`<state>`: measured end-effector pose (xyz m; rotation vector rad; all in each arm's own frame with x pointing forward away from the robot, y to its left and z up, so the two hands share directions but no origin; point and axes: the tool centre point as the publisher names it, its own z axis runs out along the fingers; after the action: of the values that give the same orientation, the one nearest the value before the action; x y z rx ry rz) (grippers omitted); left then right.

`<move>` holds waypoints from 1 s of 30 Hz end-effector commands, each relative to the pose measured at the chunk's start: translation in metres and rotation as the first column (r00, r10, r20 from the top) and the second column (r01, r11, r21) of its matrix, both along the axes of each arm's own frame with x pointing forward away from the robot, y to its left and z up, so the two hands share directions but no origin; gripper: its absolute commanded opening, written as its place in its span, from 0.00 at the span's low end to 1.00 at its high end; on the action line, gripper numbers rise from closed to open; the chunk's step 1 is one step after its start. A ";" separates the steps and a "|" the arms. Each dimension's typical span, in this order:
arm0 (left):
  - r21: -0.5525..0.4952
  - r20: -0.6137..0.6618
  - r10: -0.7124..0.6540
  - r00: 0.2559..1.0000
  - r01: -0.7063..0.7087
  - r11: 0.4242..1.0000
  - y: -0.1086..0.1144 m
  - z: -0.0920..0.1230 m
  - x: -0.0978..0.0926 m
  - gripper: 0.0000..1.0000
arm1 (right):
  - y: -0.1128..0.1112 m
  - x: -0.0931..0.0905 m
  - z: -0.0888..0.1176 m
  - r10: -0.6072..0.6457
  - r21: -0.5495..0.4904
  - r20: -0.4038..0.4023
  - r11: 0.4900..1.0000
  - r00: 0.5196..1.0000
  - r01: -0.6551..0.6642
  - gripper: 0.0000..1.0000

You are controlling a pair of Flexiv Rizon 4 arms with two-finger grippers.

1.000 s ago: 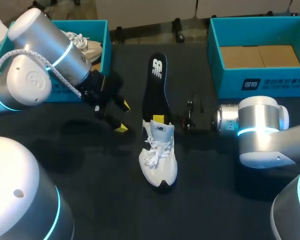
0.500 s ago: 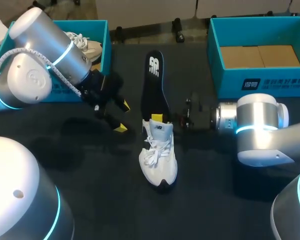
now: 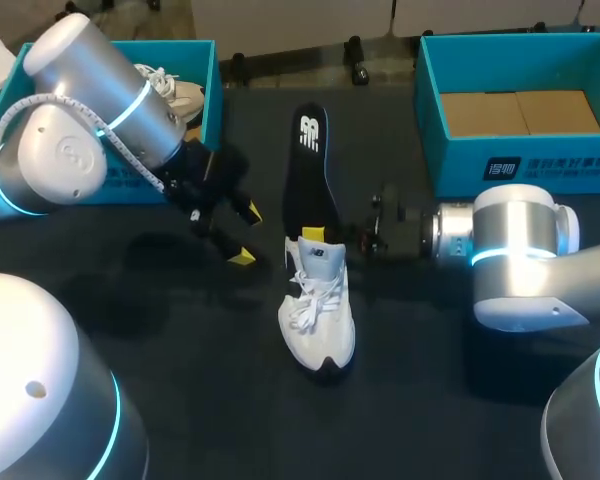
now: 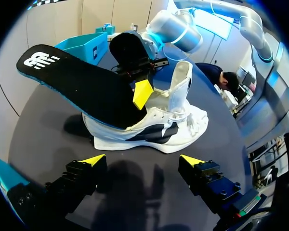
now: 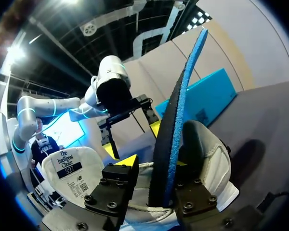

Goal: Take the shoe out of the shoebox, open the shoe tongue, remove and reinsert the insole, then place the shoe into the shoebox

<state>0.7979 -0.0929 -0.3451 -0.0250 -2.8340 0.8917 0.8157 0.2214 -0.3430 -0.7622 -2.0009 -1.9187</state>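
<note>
dark bench (image 3: 160, 330) carries two teal shoeboxes along its far side. the left shoebox (image 3: 212, 90) holds a second white shoe (image 3: 175, 95). the right shoebox (image 3: 460, 165) shows only a cardboard floor. between them and nearer the robot, the white shoe (image 3: 320, 325) stands on its sole, toe toward the robot, with its laces loose and its tongue (image 4: 180, 89) standing upright. the black insole (image 3: 308, 170) rises out of the shoe's opening and leans away toward the far edge, its lower end down inside the shoe. the right fingers (image 3: 315, 236) come in from the right side and are partly open around the insole just above the shoe's collar. in the right wrist view the insole's blue edge stands loose between them. the left fingers (image 3: 242, 257) hang spread wide just beside the shoe on its left, holding nothing and clear of both shoe and insole. in the left wrist view the shoe lies side-on ahead of them.
</note>
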 end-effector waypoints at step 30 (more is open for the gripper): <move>0.004 -0.017 0.000 1.000 0.000 1.000 -0.002 -0.006 0.004 1.00 | -0.013 0.016 0.014 0.006 -0.058 0.005 0.998 1.000 -0.006 0.11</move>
<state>0.8019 -0.0949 -0.3505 -0.0165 -2.8198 0.8831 0.8304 0.2102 -0.3292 -0.7726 -2.0660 -1.8824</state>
